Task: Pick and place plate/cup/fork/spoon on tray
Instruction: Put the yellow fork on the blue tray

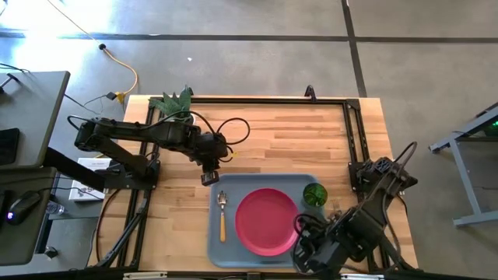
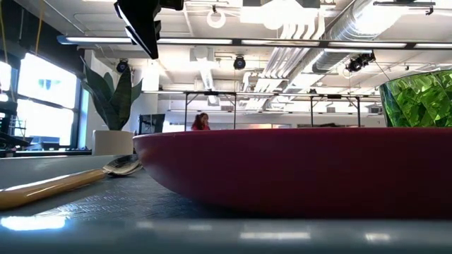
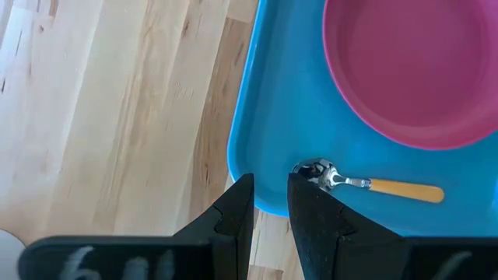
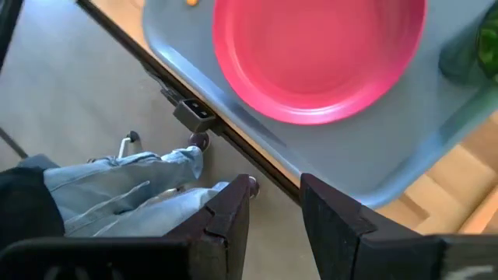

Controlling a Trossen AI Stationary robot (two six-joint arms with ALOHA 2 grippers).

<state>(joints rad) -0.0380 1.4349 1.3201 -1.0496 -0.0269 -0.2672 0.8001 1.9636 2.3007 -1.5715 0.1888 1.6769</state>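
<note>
The blue-grey tray (image 1: pixel 226 250) lies at the table's near edge. On it rest the pinkish-red plate (image 1: pixel 267 222) in the middle, the green cup (image 1: pixel 314 194) upright at the far right corner, and the spoon (image 1: pixel 222 211) along the left side, bowl toward the far edge. A fork lies on the table just right of the tray. My left gripper (image 1: pixel 208 179) hangs above the tray's far left corner (image 3: pixel 241 167), empty, its fingers a narrow gap apart (image 3: pixel 271 180). My right gripper (image 1: pixel 305 249) moves over the tray's near right corner, empty, with a narrow gap (image 4: pixel 275 187).
A white pot with a green plant (image 1: pixel 175 101) stands at the table's far left corner. A black rail frame (image 1: pixel 354 132) runs round the table. Bare wood (image 1: pixel 288 140) lies beyond the tray. A person's legs in jeans (image 4: pixel 132 187) show past the near edge.
</note>
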